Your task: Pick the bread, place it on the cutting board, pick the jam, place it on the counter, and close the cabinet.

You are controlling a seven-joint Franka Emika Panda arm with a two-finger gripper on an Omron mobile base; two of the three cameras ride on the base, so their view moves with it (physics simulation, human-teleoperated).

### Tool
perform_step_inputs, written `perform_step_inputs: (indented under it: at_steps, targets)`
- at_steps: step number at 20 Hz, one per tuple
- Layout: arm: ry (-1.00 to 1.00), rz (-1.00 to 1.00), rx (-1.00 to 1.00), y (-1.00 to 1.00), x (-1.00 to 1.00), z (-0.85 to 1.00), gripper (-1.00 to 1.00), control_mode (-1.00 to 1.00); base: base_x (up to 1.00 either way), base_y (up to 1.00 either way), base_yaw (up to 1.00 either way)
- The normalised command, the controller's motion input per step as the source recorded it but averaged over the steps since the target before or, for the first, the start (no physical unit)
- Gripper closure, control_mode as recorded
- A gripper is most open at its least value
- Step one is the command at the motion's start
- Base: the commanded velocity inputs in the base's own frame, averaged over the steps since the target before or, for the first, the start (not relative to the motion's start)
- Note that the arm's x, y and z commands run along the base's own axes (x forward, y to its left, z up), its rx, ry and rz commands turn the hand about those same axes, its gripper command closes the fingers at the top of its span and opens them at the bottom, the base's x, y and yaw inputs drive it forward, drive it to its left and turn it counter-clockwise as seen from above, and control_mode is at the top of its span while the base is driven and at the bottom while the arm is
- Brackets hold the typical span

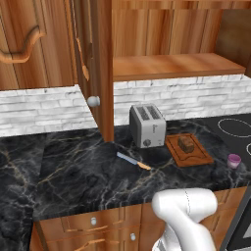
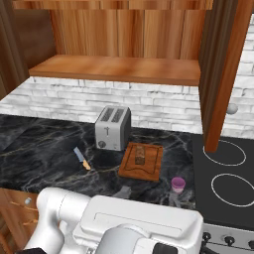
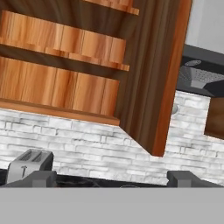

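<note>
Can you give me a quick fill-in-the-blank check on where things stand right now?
1. The bread sits on the ____.
2. The jam stands on the ____, right of the board.
3. The cabinet doors are ____.
4. Between the toaster and the counter's front edge lies a ____.

Missing words: board; counter; open; knife
</note>
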Motion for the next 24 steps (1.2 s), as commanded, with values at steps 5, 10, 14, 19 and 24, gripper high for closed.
perform_step_inputs:
  at_steps: [5, 10, 14, 19, 24]
  targets:
    - [0.00, 0.00, 0.00, -0.15, 0.13, 0.00, -1.00, -1.00, 0.00, 0.00, 0.00]
    - [0.00, 0.00, 0.00, -0.16, 0.14, 0.00, -1.00, -1.00, 0.00, 0.00, 0.00]
    - [0.00, 0.00, 0.00, -0.12, 0.11, 0.00, -1.00, -1.00, 0.00, 0.00, 0.00]
    - [0.00, 0.00, 0.00, -0.07, 0.10, 0.00, -1.00, -1.00, 0.00, 0.00, 0.00]
    - [0.00, 0.00, 0.00, -0.10, 0.12, 0.00, -1.00, -1.00, 0.00, 0.00, 0.00]
